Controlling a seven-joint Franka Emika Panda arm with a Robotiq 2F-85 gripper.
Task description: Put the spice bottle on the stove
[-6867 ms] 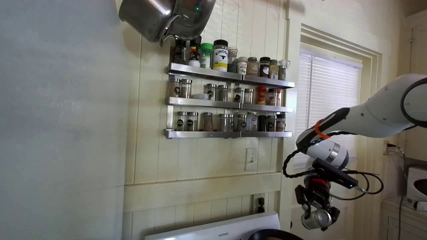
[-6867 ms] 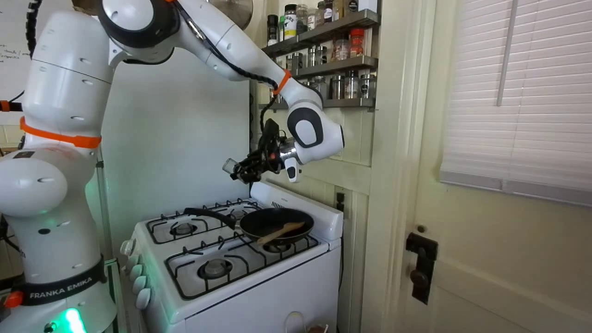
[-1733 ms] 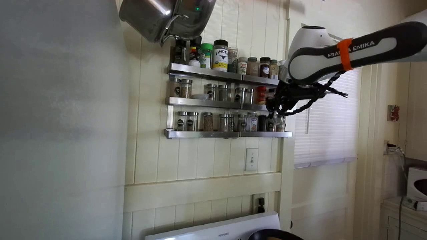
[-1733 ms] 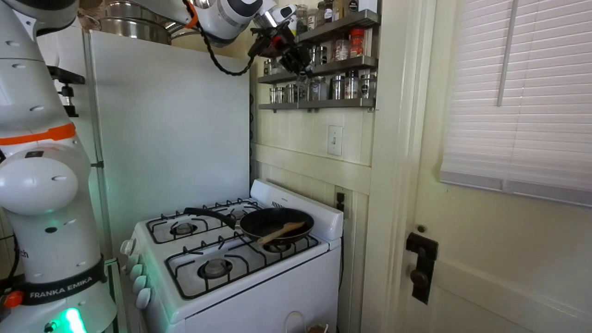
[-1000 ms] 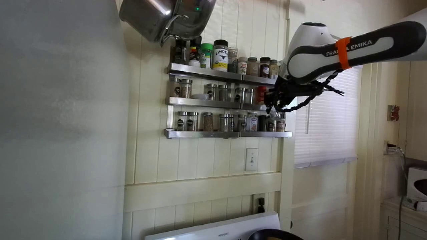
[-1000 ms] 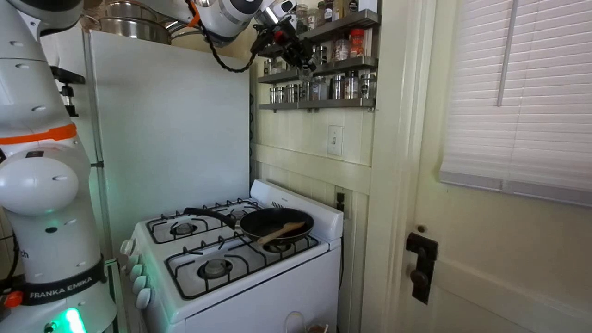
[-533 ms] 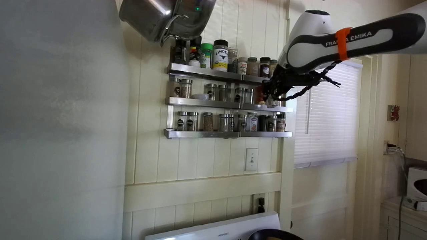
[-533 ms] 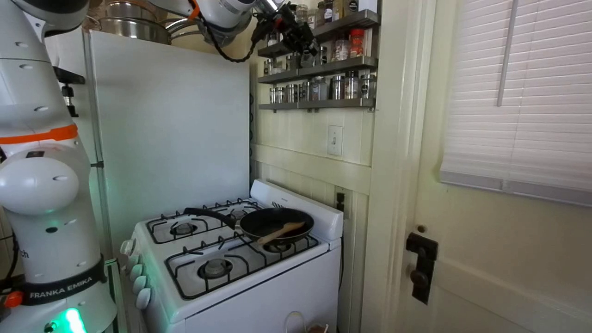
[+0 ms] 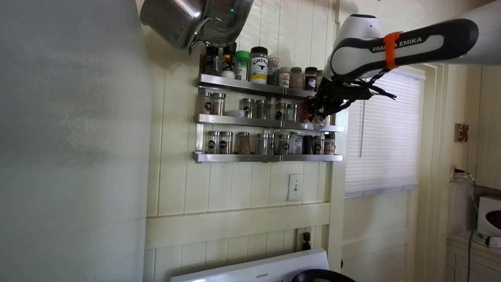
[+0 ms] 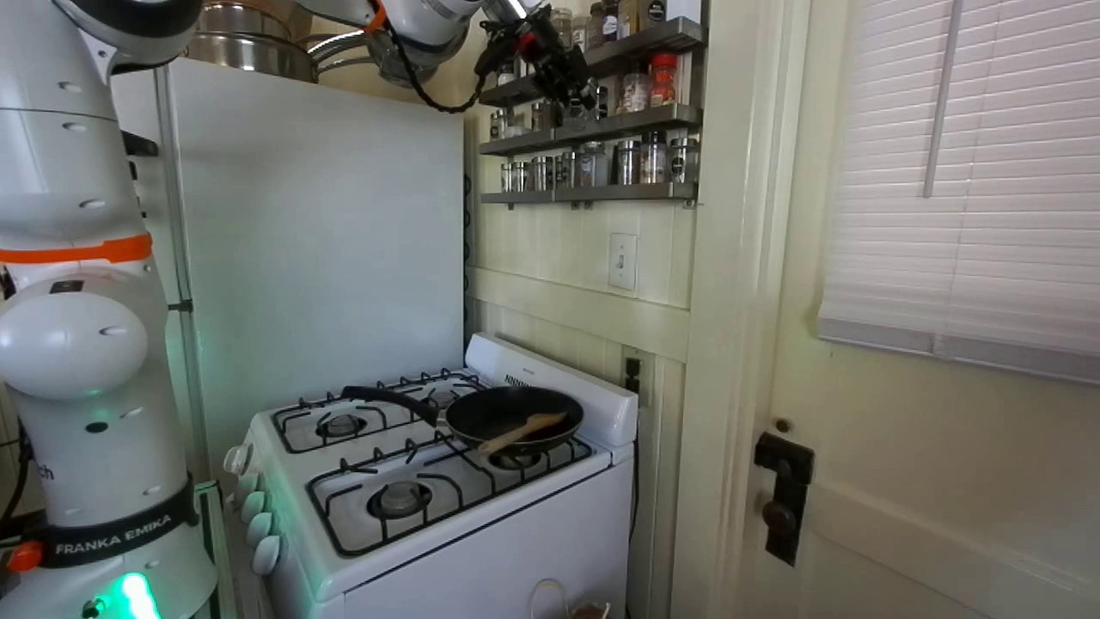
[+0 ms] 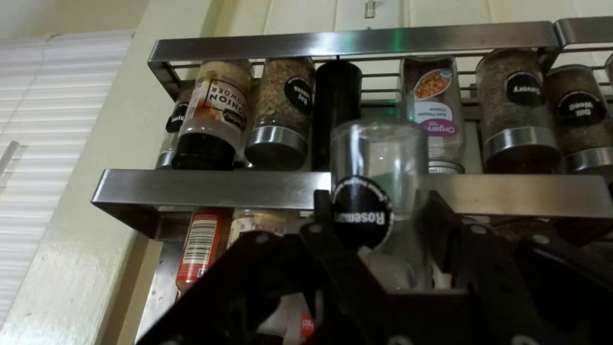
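Note:
The spice bottle is a clear, seemingly empty glass jar with a black round "Rosemary" label; it shows in the wrist view (image 11: 383, 148). My gripper (image 11: 376, 207) is shut on its sides, one finger on each side. In an exterior view the gripper (image 9: 312, 111) holds the jar (image 9: 319, 123) in front of the middle rack shelf at its right end. The gripper also shows in an exterior view (image 10: 584, 96), high above the stove. The stove (image 10: 481, 533) is white with black grates; its back panel (image 9: 250, 270) shows at the bottom of an exterior view.
Metal spice racks (image 9: 240, 157) full of jars are on the wall right behind the gripper. A black pan (image 10: 481, 417) with a wooden spoon (image 10: 524, 432) sits on the rear burner. A refrigerator (image 10: 318, 232) stands beside the stove. Metal pots (image 9: 195, 23) are above.
Since 6.9 s ago the gripper has risen from low over the stove up to the racks with the jar. In the last second or so it moved up from the bottom shelf to the middle shelf.

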